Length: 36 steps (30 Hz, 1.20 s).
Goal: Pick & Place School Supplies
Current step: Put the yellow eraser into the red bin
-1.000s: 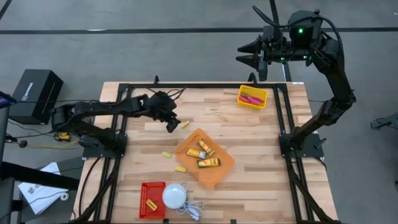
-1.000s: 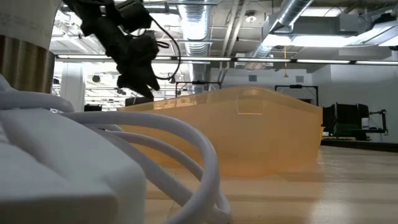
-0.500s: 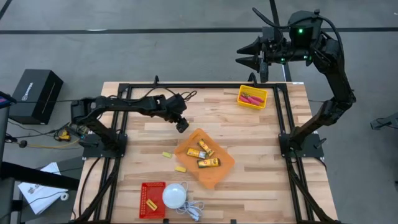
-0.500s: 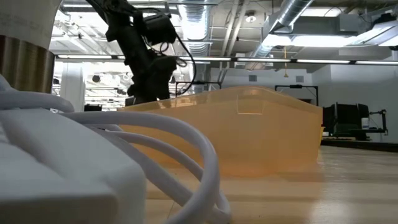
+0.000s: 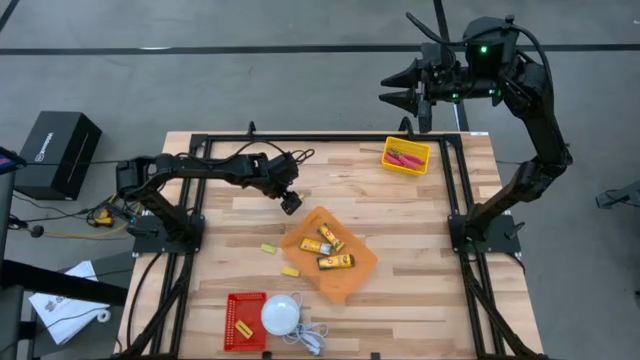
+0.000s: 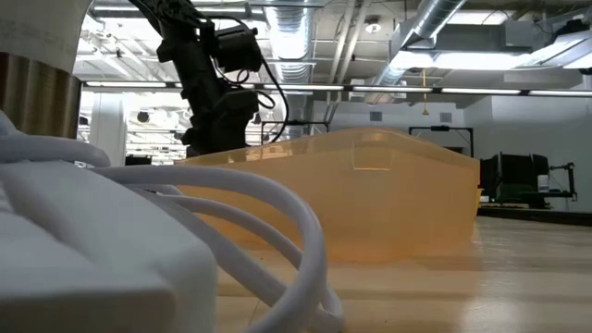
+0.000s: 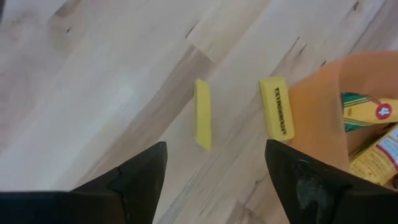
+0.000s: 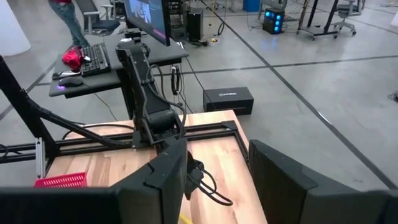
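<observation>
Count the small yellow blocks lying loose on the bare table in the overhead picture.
3: one block left of the orange tray, another block touching the tray's left edge, and a third behind the tray, partly showing beside the left gripper. More may be hidden under the left gripper.

Below me is a light wooden table made of planks (image 5: 400, 230), with a black metal frame (image 5: 330, 140) lying on its top along the edges. Directly on the wood I see an orange flat plastic tray (image 5: 355, 272) near the middle, a small yellow square bin (image 5: 406, 156) at the far right corner, and a red perforated bin (image 5: 244, 320) at the near edge, just beside a white round dome with a cord (image 5: 282, 314). Three small yellow blocks (image 5: 268, 249) (image 5: 290, 271) lie on the bare wood beside the orange tray.
</observation>
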Available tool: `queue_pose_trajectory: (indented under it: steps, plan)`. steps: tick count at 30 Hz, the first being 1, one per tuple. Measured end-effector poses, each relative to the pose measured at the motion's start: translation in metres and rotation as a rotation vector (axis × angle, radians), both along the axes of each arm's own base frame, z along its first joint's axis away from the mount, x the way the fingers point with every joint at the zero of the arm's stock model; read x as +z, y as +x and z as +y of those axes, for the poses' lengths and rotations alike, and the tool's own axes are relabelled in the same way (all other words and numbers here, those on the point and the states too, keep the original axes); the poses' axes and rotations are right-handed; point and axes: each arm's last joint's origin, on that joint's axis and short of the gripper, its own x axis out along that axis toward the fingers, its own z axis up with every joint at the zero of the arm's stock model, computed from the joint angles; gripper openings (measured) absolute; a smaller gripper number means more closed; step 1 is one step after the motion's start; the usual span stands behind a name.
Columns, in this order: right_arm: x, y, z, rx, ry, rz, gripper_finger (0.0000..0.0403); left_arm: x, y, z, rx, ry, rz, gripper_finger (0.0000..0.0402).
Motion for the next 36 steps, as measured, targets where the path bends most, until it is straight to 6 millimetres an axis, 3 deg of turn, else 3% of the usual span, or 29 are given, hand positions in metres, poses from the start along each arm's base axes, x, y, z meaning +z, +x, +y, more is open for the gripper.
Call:
queue_pose_trajectory:
  steps: [9, 18, 30, 36]
  plan:
    - [0.003, 0.001, 0.000, -0.004, 0.000, -0.032, 0.0163, -0.001, -0.001, 0.003, 0.018, -0.004, 0.003, 0.0270]
    - [0.005, 0.001, -0.001, -0.007, 0.002, -0.047, 0.0163, -0.026, 0.007, 0.001, -0.017, -0.055, 0.075, 0.0264]
    - [0.004, 0.001, -0.001, -0.009, 0.011, -0.047, 0.0163, -0.036, 0.041, 0.012, -0.082, -0.029, 0.083, 0.0263]
    - [0.004, 0.001, -0.001, -0.009, 0.012, -0.047, 0.0163, -0.048, 0.046, 0.014, -0.104, -0.038, 0.130, 0.0262]
